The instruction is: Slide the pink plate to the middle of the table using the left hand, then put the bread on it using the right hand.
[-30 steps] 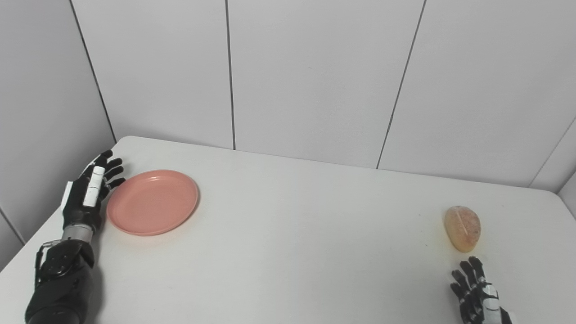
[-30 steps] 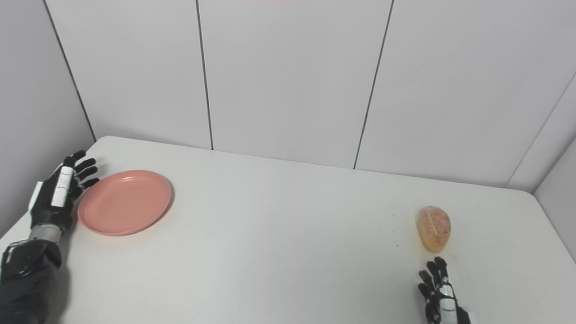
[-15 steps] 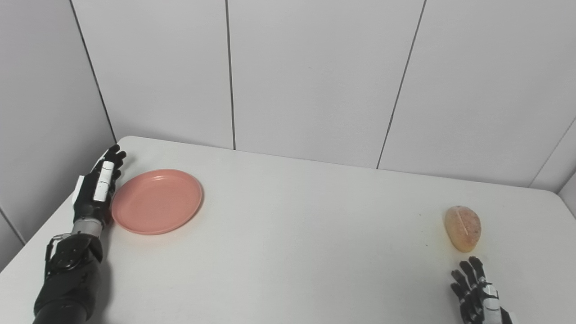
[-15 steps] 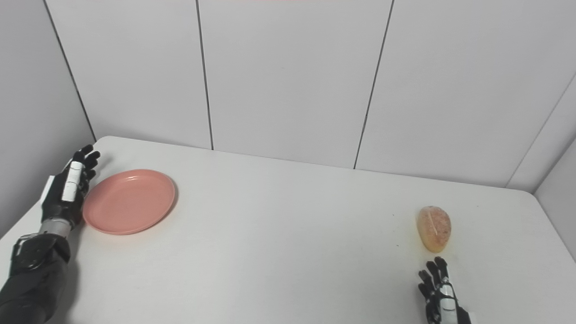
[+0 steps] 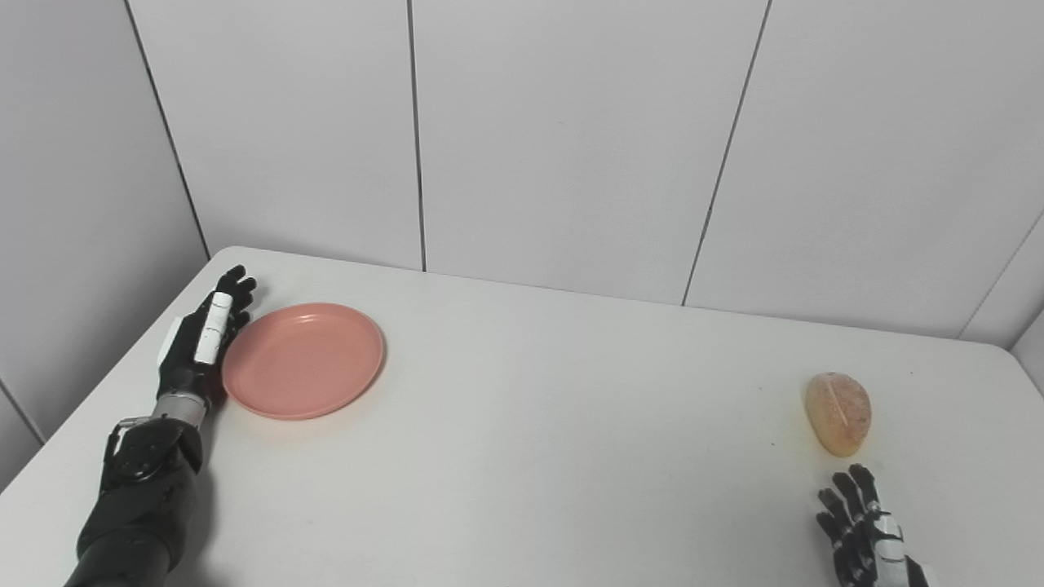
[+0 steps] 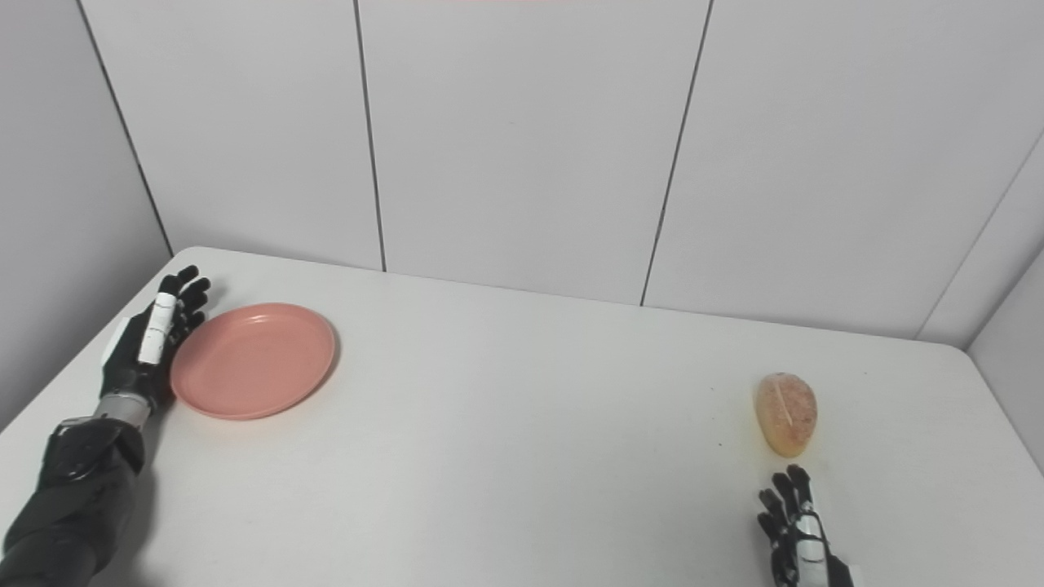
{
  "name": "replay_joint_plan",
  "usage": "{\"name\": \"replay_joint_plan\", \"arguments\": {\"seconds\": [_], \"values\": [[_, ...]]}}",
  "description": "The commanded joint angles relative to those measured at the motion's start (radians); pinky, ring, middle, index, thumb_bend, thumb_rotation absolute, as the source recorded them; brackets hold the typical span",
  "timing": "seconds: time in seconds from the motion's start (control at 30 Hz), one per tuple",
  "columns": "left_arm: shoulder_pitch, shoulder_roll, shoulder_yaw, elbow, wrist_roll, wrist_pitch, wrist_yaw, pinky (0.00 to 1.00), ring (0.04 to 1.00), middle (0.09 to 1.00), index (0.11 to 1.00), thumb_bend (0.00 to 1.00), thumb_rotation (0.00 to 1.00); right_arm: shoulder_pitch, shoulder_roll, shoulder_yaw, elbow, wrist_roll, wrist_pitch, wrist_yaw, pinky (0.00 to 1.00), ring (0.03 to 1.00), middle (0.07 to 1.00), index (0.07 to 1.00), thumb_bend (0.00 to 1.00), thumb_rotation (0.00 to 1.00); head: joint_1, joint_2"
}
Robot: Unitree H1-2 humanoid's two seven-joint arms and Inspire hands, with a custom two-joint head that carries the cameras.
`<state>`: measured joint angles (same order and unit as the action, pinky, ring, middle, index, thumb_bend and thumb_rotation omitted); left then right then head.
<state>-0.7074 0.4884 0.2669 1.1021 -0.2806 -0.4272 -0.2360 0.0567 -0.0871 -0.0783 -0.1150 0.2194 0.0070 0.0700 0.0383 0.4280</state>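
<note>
Left robot hand [image 5: 200,346] stands on its edge, fingers extended, holding nothing, pressed against left rim of pink plate [image 5: 303,360] at far-left of bench [image 5: 530,456]. Right robot hand [image 5: 864,534] open, idle, just below bread [image 5: 838,412] at right.

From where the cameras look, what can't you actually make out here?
- Right hand: its wrist and arm are cut off by the bottom edge in both eye views.
- Left hand against the pink plate: the palm side faces away, so contact cannot be confirmed.
- Bread: its underside is hidden.
</note>
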Motion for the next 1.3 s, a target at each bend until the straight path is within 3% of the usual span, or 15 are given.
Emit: {"name": "replay_joint_plan", "arguments": {"seconds": [0.0, 0.23, 0.4, 0.77, 0.97, 1.2, 1.27], "values": [[-0.051, 0.018, 0.003, -0.005, 0.000, -0.041, -0.019, 0.98, 0.955, 0.910, 0.879, 0.98, 0.87, 0.042, 0.004, 0.011, 0.013, -0.002, 0.072, 0.002, 0.99, 0.962, 0.976, 0.990, 0.73, 1.00, 0.001, 0.002], [-0.045, 0.013, 0.013, 0.006, -0.022, -0.040, -0.066, 0.94, 0.952, 0.919, 0.884, 0.97, 0.85, 0.041, 0.003, 0.014, 0.009, -0.005, 0.079, -0.002, 0.99, 0.961, 0.977, 0.991, 0.74, 1.00, 0.000, 0.003], [-0.032, 0.007, 0.007, -0.022, -0.007, -0.041, -0.077, 0.92, 0.950, 0.935, 0.910, 0.90, 0.90, 0.039, 0.008, 0.015, 0.011, -0.002, 0.079, -0.006, 0.99, 0.958, 0.976, 0.988, 0.74, 1.00, -0.001, 0.003], [-0.037, -0.019, 0.000, 0.007, 0.003, -0.041, -0.103, 0.82, 0.940, 0.926, 0.900, 0.93, 0.88, 0.039, 0.007, 0.020, 0.012, 0.001, 0.077, -0.008, 0.99, 0.961, 0.978, 0.991, 0.73, 1.00, -0.007, 0.005], [-0.057, -0.023, -0.018, 0.056, 0.028, -0.042, -0.098, 0.91, 0.950, 0.939, 0.926, 0.98, 0.89, 0.039, 0.007, 0.022, 0.013, 0.000, 0.075, -0.008, 0.99, 0.961, 0.978, 0.994, 0.74, 1.00, -0.009, 0.005], [-0.056, -0.049, -0.005, 0.069, 0.025, -0.042, -0.081, 0.82, 0.929, 0.909, 0.892, 0.96, 0.86, 0.038, 0.008, 0.021, 0.017, 0.006, 0.070, -0.007, 0.99, 0.961, 0.978, 0.993, 0.73, 1.00, -0.011, 0.005], [-0.060, -0.055, -0.002, 0.087, 0.019, -0.042, -0.080, 0.81, 0.935, 0.913, 0.894, 0.99, 0.84, 0.038, 0.008, 0.021, 0.015, 0.005, 0.073, -0.009, 0.98, 0.954, 0.972, 0.990, 0.73, 1.00, -0.011, 0.005]]}}
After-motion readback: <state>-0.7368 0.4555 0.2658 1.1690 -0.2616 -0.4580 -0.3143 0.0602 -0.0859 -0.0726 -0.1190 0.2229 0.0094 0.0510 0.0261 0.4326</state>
